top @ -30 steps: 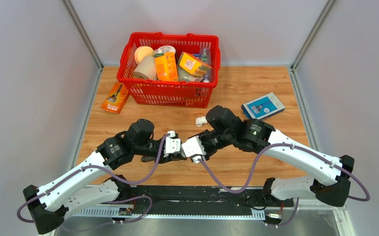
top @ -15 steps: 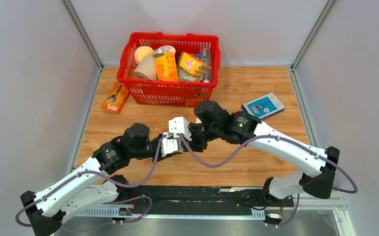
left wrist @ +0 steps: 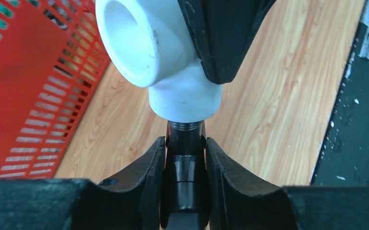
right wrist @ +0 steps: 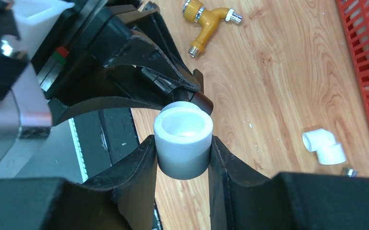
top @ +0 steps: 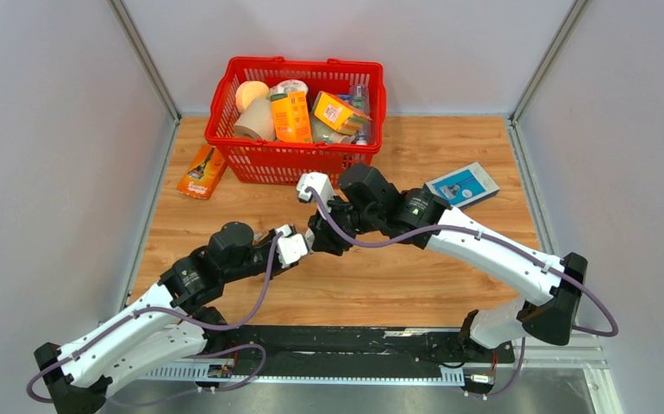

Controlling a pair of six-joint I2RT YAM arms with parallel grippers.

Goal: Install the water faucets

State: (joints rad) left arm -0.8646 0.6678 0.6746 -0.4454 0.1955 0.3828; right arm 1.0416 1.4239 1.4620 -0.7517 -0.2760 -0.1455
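Observation:
In the left wrist view my left gripper (left wrist: 185, 143) is shut on the dark grey faucet (left wrist: 185, 160). The faucet's threaded end sits in the mouth of a white plastic elbow fitting (left wrist: 158, 52). My right gripper (right wrist: 182, 143) is shut on that elbow (right wrist: 183, 136), its fingers on either side of the round socket. In the top view the two grippers meet nose to nose, left (top: 298, 246) and right (top: 320, 235), in front of the basket. The faucet is hidden between them there.
A red basket (top: 298, 159) of groceries stands at the back, close to the right wrist. A blue box (top: 460, 185) lies right, an orange packet (top: 202, 172) left. A yellow faucet (right wrist: 206, 19) and a spare white elbow (right wrist: 324, 147) lie on the wooden table (top: 449, 276).
Both grippers have moved together away from the near edge toward the basket and a little left. The right wrist has turned, its white camera block swinging up toward the basket.

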